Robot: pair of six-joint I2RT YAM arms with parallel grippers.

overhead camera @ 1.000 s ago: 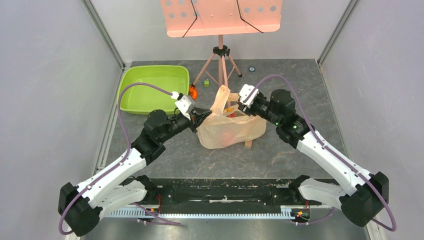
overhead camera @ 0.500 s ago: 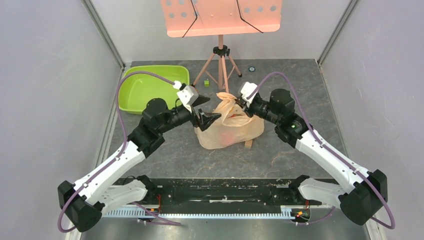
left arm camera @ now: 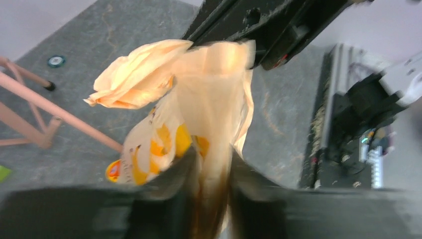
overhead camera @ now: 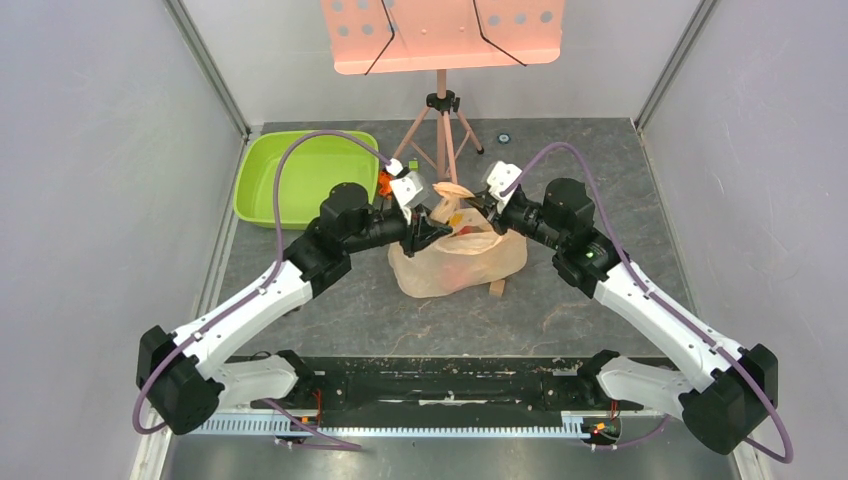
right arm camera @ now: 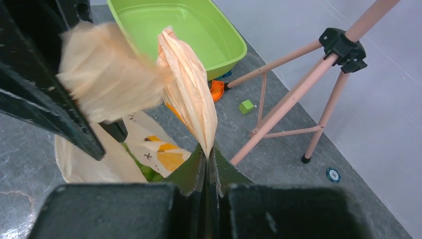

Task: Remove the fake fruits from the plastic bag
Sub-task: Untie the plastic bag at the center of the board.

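Plastic bag [overhead camera: 460, 258] sits at the centre of the top view on the grey table [overhead camera: 370, 320], a crinkly peach-beige sack with its body resting on the surface and its two handle loops pulled up and apart; behind it, at the top centre, stands the pink music stand [overhead camera: 440, 40] on tripod legs; to the upper left of the bag lies the lime green tub [overhead camera: 270, 190].

Left gripper [overhead camera: 432, 233] reaches in from the left to the bag's near handle; in its wrist view a bunch of film runs down between the two dark fingers [left arm camera: 164, 199] and fills the narrow gap, so it looks clamped on the plastic bag, though that view is blurred. Right gripper [overhead camera: 480, 208] comes in from the right at the bag's top edge; its wrist view shows the fingers [right arm camera: 191, 172] pressed together with a twisted strip of film pinched between them and rising toward the top of the frame.

Fake fruits [overhead camera: 455, 272] are inside the bag: a reddish shape shows through the film from above, and a patch of green shows in the mouth in the lower left of the right wrist view.

Smaller items lie on the table: a pale block [overhead camera: 497, 288] touching the bag's lower right corner; an orange piece [right arm camera: 217, 89] beside the tub; a green cube [right arm camera: 246, 106] near the tripod; a small blue disc [right arm camera: 333, 175] at the back, just right of the tripod.
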